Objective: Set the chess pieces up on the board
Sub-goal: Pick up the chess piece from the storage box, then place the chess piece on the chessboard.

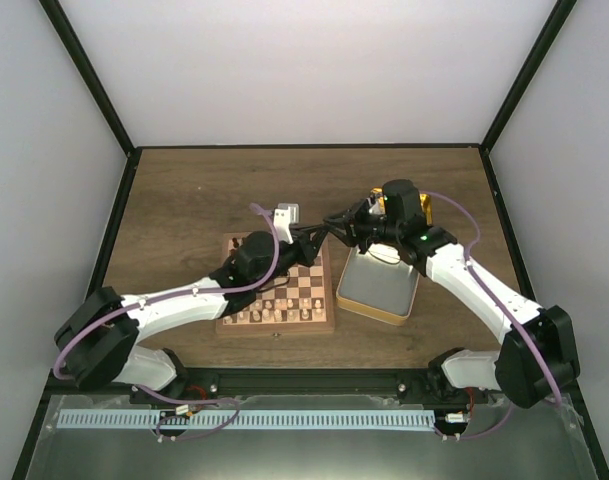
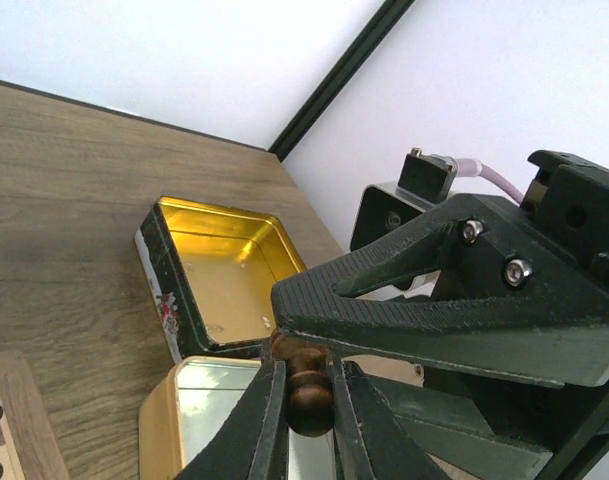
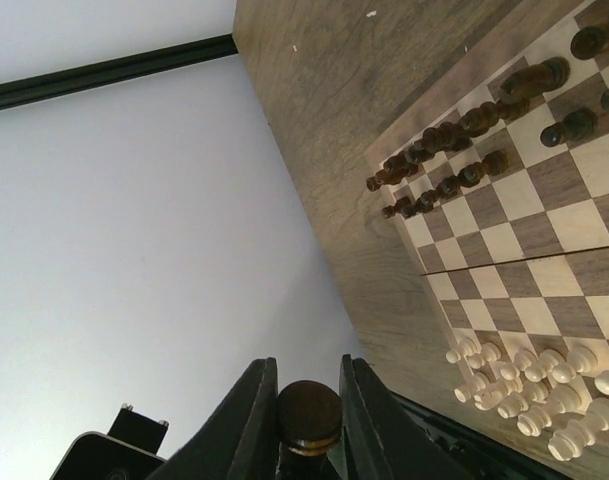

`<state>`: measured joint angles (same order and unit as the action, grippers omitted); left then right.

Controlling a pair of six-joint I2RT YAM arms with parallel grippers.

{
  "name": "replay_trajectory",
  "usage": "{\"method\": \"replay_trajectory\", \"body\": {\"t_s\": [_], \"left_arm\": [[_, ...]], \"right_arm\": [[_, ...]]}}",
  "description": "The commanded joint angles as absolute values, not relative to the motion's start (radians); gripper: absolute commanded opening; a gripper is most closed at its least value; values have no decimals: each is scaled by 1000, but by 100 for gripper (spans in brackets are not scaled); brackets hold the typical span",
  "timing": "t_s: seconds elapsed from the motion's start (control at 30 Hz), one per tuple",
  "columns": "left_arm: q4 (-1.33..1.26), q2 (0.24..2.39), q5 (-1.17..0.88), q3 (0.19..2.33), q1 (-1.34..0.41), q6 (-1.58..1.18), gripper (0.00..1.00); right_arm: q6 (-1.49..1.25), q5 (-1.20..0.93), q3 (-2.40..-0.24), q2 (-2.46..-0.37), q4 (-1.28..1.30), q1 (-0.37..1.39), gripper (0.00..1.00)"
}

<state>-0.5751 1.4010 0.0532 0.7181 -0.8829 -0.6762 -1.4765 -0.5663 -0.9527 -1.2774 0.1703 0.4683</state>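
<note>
The left gripper (image 2: 310, 430) was clenched on a dark chess piece (image 2: 310, 395), its arm reaching forward over the board (image 1: 312, 290). The right gripper (image 3: 309, 400), arm bent inward above the gold tin (image 1: 384, 318), pinched what looked like the same piece. They met above the board's far right corner, while the other dark pieces (image 3: 454, 150) stood in its far rows.
</note>
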Motion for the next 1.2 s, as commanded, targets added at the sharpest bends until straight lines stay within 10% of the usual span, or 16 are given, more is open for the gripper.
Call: {"method": "replay_trajectory", "body": {"t_s": [0.0,0.3,0.63,1.17], "left_arm": [[-520,1368,106,752,-888,-649,4],[98,1354,111,916,-877,-594,4],[724,1607,68,1228,-784,-449,4],[759,1879,-7,1422,-677,-405,5]], "right_arm": [[-1421,-567,-970,-1255,180,473,22],[-1073,-360,-1017,-1186,329,401,67],[-955,-152,-909,-1078,446,387,68],[-925,-155,-887,-1089,445,387,68]]}}
